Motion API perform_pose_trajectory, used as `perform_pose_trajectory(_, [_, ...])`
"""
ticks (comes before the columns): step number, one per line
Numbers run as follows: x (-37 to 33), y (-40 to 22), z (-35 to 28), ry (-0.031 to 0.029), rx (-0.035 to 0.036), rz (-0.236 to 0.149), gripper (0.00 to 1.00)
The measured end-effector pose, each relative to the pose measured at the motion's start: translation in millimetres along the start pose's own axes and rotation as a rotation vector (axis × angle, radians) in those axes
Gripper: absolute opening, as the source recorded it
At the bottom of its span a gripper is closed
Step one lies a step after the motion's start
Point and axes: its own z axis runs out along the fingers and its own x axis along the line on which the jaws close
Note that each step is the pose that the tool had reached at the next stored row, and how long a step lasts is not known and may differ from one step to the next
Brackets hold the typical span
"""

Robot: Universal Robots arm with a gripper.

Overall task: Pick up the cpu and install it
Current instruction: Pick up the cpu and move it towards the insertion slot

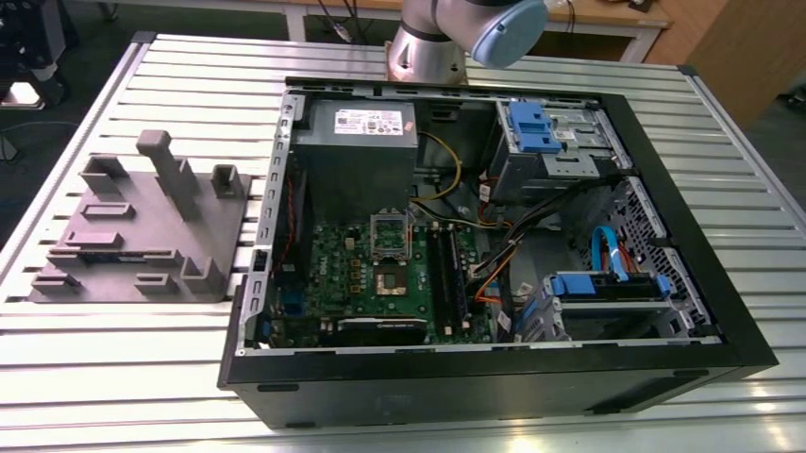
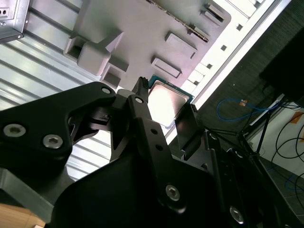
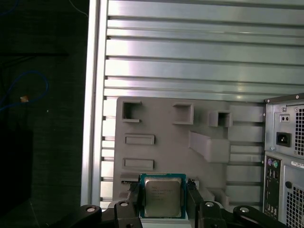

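In both wrist views my gripper (image 3: pixel 163 198) (image 2: pixel 164 111) is shut on the cpu (image 3: pixel 163 195) (image 2: pixel 167 100), a flat square chip with a silvery top and a thin green edge. One black finger (image 3: pixel 134 195) presses on each side of it. The chip hangs in the air above the grey moulded holder (image 3: pixel 190 142) (image 2: pixel 142 28) on the slatted table. In the exterior view the open computer case (image 1: pixel 504 373) lies on the table. Its green motherboard carries the open socket (image 1: pixel 388 276), and the silver bracket (image 1: pixel 388 231) is flipped up behind it.
The grey holder (image 1: pixel 139 231) sits at the exterior view's left of the case. Inside the case are a grey power supply (image 1: pixel 359 125), blue-tabbed drive bays (image 1: pixel 542 132) and loose cables (image 1: pixel 504 250). The case's rear panel (image 3: pixel 285 156) borders the holder. The arm's base (image 1: pixel 435 42) stands behind the case.
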Motion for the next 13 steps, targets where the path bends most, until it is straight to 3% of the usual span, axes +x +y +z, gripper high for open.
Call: perform_pose_trajectory(13, [-4.0,-0.1,0.1,0.0,0.0,0.0,0.47])
